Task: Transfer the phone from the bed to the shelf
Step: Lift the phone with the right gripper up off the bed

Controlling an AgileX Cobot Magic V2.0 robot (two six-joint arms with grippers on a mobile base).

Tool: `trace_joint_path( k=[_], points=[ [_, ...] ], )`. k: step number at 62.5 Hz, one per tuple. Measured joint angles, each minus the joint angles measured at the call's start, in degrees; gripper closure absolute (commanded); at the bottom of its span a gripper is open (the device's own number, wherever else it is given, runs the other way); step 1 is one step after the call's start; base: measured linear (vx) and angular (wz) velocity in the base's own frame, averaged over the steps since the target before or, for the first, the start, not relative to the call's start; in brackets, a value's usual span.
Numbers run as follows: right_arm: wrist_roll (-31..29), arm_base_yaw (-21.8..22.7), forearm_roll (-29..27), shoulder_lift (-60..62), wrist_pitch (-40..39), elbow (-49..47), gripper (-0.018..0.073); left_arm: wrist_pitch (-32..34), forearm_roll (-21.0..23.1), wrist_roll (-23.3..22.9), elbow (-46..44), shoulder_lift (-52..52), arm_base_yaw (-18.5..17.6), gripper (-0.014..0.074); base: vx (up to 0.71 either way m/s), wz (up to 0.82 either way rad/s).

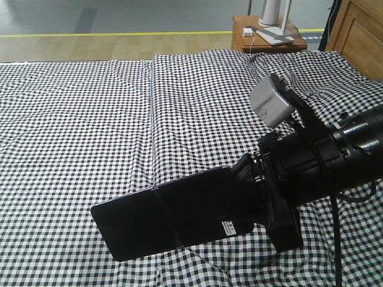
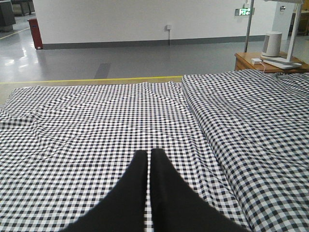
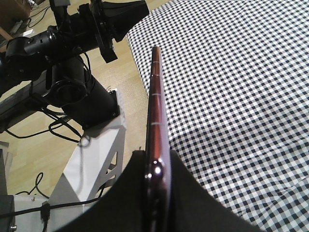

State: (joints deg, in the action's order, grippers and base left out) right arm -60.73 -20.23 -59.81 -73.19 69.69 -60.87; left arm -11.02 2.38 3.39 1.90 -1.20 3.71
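Observation:
The phone (image 1: 173, 212), a glossy black slab with a small white sticker, hangs flat above the checked sheet of the bed (image 1: 78, 119). My right gripper (image 1: 254, 191) is shut on its right end. In the right wrist view the phone (image 3: 156, 106) shows edge-on with its pinkish rim, clamped between the two black fingers of the right gripper (image 3: 157, 166). My left gripper (image 2: 148, 159) hovers over the bed (image 2: 87, 125), its fingers shut together with nothing between them. The shelf is at the bed's far end.
The reddish-brown shelf with white items stands at the bed's far end, beside the wooden headboard (image 1: 359, 30). In the right wrist view the left arm (image 3: 72, 34) and the robot's white frame (image 3: 91, 164) stand on the wooden floor beside the bed edge.

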Motion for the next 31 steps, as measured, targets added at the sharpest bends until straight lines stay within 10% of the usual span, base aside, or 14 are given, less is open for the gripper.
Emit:
trace_joint_path(
  k=[31],
  points=[
    [0.0,0.0,0.0,0.0,0.1,0.0,0.0561,0.0,0.0,0.0,0.0,0.0,0.0,0.0595,0.0,0.0]
  ],
)
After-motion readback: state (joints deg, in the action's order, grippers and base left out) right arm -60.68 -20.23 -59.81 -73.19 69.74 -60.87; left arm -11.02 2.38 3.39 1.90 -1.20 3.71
